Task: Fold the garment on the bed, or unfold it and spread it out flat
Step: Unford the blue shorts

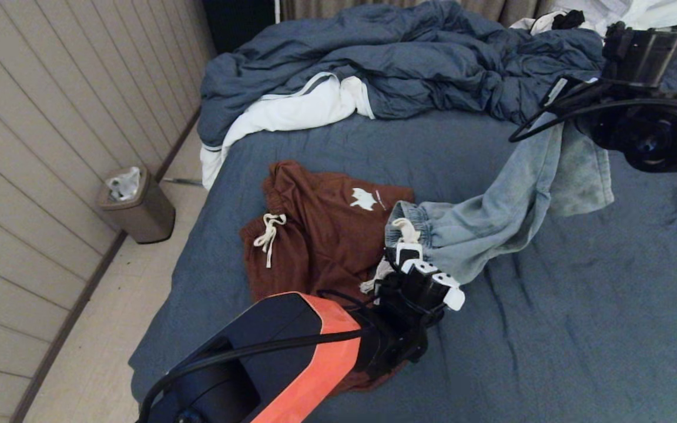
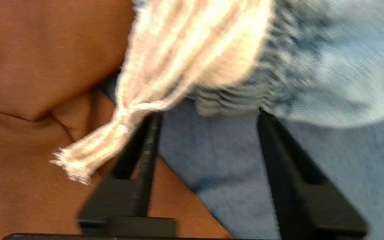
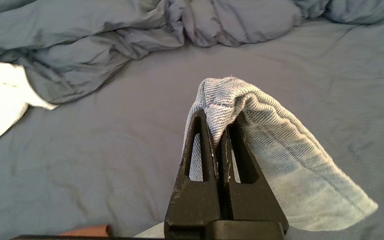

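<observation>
A: Denim garment [image 1: 509, 217] stretches across the bed [image 1: 609, 305], its long axis running from your raised right gripper [image 3: 219, 133], fingers clamped on one end, down to the waistband beside the brown shorts [image 1: 321, 229].

B: And your left gripper [image 2: 208, 133]?

A: Jaws apart, holding nothing, just beneath that waistband, so it's your nearer arm there.
</observation>
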